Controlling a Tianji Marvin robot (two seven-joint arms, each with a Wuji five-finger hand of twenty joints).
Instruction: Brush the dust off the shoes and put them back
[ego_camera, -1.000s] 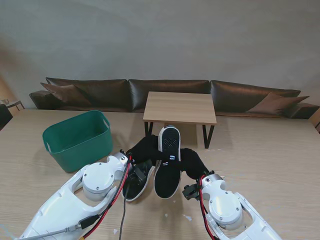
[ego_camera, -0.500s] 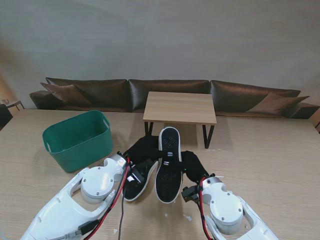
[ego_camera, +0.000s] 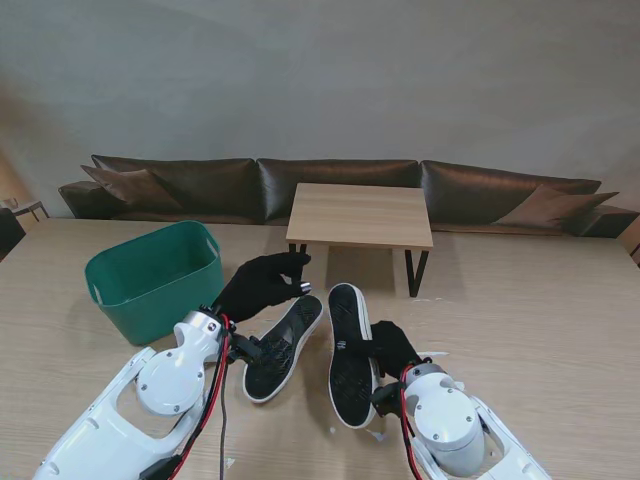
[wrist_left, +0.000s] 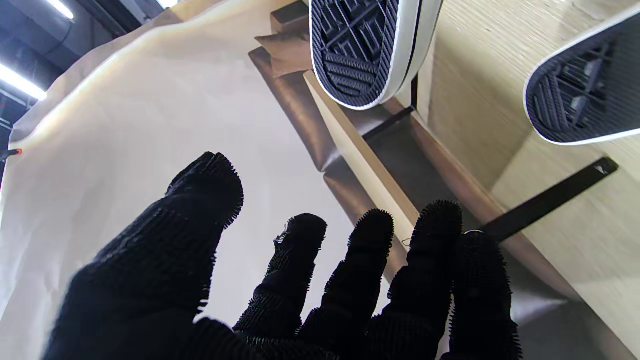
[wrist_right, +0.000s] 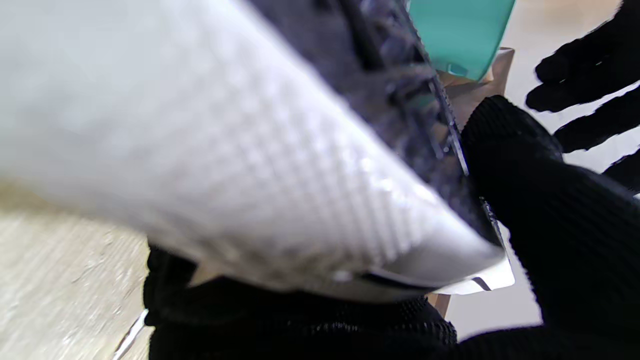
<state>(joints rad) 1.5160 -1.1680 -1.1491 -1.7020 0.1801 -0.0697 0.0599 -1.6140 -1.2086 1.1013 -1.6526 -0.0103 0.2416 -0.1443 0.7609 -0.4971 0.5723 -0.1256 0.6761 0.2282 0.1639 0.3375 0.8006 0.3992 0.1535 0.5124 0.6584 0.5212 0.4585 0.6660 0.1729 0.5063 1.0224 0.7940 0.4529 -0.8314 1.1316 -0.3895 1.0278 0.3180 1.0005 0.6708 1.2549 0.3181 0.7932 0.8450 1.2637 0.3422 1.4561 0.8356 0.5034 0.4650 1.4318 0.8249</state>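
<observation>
Just beside right hand (ego_camera: 392, 345), fingers closed on right shoe (ego_camera: 349, 352), sole up, long axis running away; left shoe (ego_camera: 283, 346) lying nearer left hand (ego_camera: 262, 284), raised, spread, empty

Two black white-edged shoes (ego_camera: 283, 347) (ego_camera: 350, 355) lie sole-up, side by side.

Blurred white sneaker sidewall (wrist_right: 225, 165) fills most of right wrist view; teal bin (wrist_right: 462, 32) cut off at top edge.
</observation>
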